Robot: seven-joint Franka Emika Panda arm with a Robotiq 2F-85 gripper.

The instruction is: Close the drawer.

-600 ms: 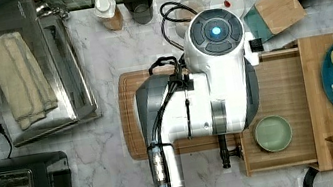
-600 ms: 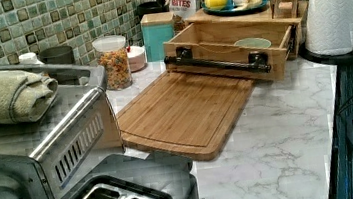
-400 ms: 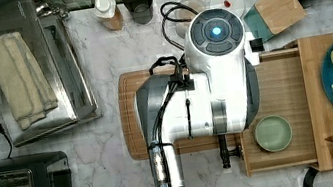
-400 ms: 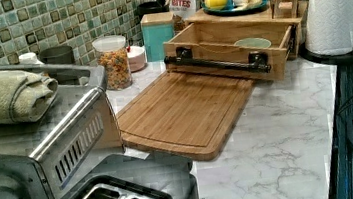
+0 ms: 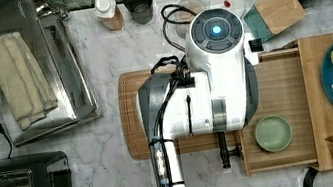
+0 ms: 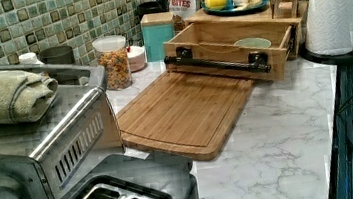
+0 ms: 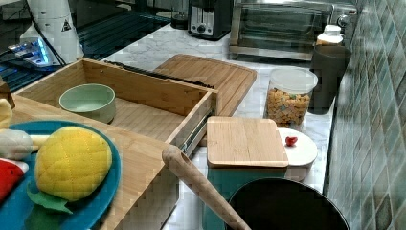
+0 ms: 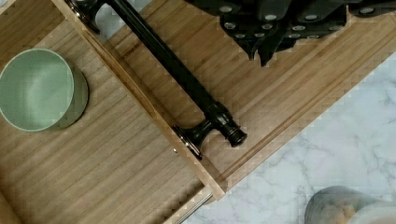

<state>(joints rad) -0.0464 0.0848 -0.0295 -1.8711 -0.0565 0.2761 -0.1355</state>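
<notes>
Drawer (image 6: 229, 48) same as a moment ago, pulled out with green bowl (image 6: 252, 43) inside; gripper (image 8: 268, 44) above cutting board (image 6: 186, 111), finger state unclear, closing not begun

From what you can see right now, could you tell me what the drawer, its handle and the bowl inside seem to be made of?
The drawer looks like light wood, possibly bamboo: fine straight grain, matte finish. Its handle appears to be black metal: a smooth round bar with a slight sheen and turned end caps. The bowl is pale green with a smooth, even, softly glossy surface; it could be glazed ceramic or plastic, and the look leaves that open.
</notes>
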